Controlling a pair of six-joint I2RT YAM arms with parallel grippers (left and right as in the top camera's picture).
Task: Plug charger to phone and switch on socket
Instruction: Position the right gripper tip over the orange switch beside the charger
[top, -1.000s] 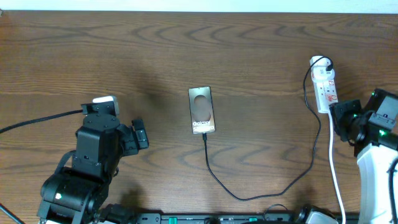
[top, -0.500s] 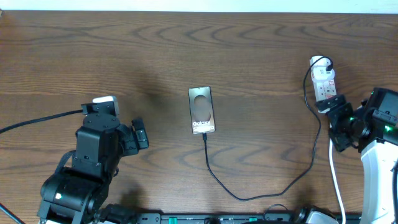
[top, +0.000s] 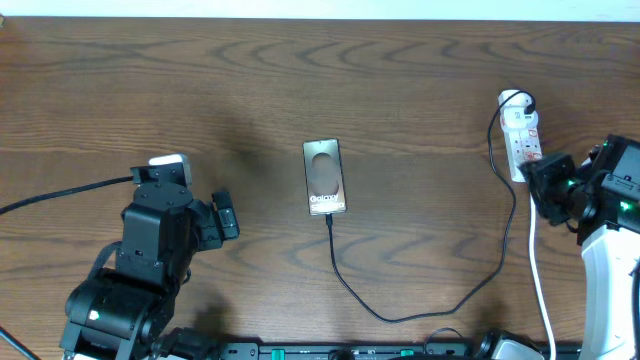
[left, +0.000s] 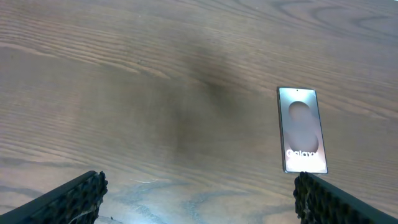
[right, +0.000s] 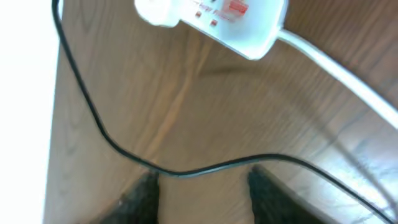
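The bronze phone lies flat mid-table with "Galaxy" lettering; it also shows in the left wrist view. The black charger cable runs from the phone's near end, loops right and up to the white socket strip. In the right wrist view the cable lies just beyond my fingertips and the strip with red marks is at the top. My right gripper is open and empty, just near of the strip. My left gripper is open and empty, left of the phone.
The strip's thick white cord runs toward the table's front edge past my right arm. A black cable trails left from the left arm. The table's far edge meets a white wall.
My right gripper moved up toward the strip's near end, then drew back slightly toward the right. The left arm, phone and cable have not moved.
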